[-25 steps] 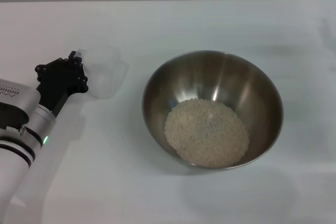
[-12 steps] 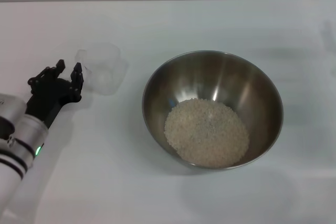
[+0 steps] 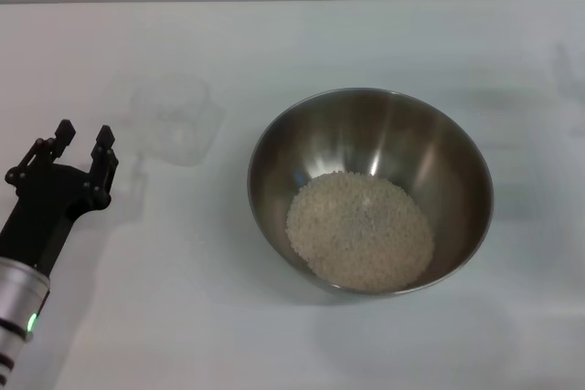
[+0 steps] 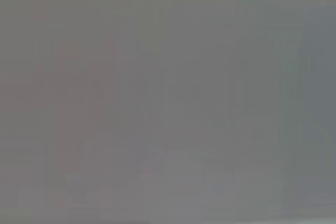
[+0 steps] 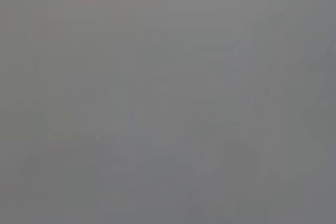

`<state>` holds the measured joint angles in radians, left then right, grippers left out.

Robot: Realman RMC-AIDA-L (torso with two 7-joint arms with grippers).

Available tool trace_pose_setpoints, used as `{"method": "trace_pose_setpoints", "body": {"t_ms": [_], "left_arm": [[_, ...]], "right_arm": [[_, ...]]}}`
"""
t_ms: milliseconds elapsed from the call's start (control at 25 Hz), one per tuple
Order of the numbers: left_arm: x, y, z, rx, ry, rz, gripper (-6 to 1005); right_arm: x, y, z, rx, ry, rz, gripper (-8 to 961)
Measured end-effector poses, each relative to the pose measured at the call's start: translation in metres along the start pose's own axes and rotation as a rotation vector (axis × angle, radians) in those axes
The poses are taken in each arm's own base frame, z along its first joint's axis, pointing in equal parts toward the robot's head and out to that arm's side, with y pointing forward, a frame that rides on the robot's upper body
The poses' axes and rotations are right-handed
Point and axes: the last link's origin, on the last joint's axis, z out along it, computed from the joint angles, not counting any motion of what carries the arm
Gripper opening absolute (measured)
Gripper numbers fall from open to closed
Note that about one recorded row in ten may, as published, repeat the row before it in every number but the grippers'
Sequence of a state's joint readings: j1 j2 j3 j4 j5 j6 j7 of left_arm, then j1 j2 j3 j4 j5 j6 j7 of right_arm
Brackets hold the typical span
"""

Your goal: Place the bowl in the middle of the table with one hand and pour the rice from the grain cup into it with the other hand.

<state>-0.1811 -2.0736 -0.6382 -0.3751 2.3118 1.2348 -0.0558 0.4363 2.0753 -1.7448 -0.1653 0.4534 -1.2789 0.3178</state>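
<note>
A: Bowl sits centre-right of the head view on the table, rice heaped in its bottom.

B: Grain cup?

A: Upright at upper left, well apart from the bowl, no rice visible in it.

B: Left gripper?

A: Lower left, fingers spread apart, holding nothing, near the cup but clear of it. Wrist views show only grey.

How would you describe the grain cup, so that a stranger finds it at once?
Start from the big steel bowl with rice in it, on the white table. Left of it stands the grain cup, beyond the open left tool. It alone is small, clear plastic and looks empty.
</note>
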Motion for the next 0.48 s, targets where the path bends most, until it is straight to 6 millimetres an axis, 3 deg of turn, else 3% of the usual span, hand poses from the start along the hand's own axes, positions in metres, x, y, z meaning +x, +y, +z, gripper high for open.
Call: {"method": "trace_pose_setpoints", "body": {"t_ms": [200,480], "left_arm": [[0.013,0.009,-0.015,-0.037,0.111,-0.011,462],[0.018,0.008,-0.018,-0.030,0.153,-0.056,575]], "right_arm": [[0.004,0.008,-0.005,-0.049,0.012,-0.098,682],[0.009,0.013,-0.013,-0.078,0.036,-0.109,682]]}}
